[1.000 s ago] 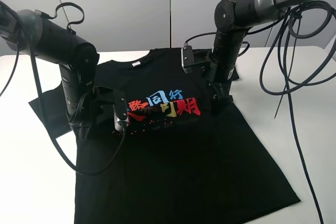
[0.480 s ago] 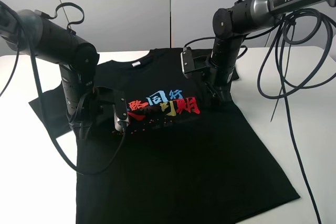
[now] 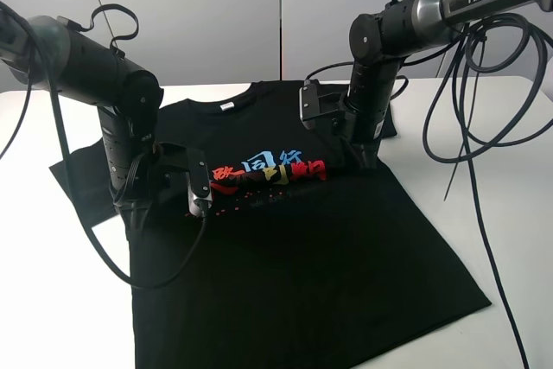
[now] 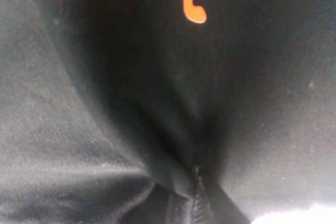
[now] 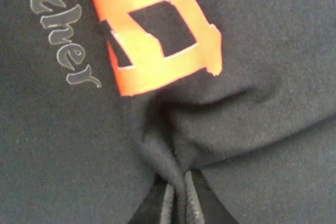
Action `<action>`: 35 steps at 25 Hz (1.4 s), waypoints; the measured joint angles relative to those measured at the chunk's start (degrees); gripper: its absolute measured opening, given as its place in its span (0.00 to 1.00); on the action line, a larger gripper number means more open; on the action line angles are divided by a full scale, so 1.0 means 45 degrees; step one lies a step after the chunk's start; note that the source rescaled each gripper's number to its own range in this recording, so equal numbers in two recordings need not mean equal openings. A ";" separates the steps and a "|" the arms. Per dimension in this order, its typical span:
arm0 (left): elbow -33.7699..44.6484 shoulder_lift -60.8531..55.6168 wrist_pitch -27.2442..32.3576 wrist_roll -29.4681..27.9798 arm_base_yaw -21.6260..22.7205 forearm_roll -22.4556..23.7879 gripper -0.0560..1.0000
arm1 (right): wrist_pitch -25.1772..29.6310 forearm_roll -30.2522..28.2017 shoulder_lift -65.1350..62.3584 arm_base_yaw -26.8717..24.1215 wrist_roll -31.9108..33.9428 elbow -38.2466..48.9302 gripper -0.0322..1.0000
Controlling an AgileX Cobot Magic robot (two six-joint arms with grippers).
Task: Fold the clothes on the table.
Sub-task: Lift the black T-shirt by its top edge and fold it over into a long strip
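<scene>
T-shirt point(image 3: 302, 265) lies face-up on the white table point(image 3: 52, 300), pinched either side of its chest print point(image 3: 270, 170).
Nearer than the print, the loose hem half may drag and bunch if the lift is low; left of the print the left gripper point(image 4: 195, 195) is pressed together on a small tuck of cloth, and right of it, slightly farther back, the right gripper point(image 5: 178, 192) nips a similar tuck. Either thin pinch may slip or catch only the top layer, skewing the fold. Count: one T-shirt, one table, two grippers.

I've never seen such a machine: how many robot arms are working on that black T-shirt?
2. The dark grey jointed left arm bears on the left of the black printed cotton T-shirt; the right arm reaches down beside its colourful chest print. None looks hidden.
</scene>
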 joint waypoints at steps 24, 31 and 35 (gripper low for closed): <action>-0.2193 -0.2560 -0.0458 -0.1582 0.0000 0.1118 0.05 | 0.0691 -0.2151 -0.4203 0.0000 0.3022 0.0077 0.03; -0.3464 -0.3919 -0.0001 -0.2029 0.0000 0.1993 0.05 | 0.0965 -0.3031 -0.6081 0.0000 0.3894 0.0077 0.03; -0.4062 -0.4611 0.0404 -0.2051 0.0000 0.2047 0.05 | 0.1018 -0.3031 -0.7277 0.0000 0.4054 0.0077 0.03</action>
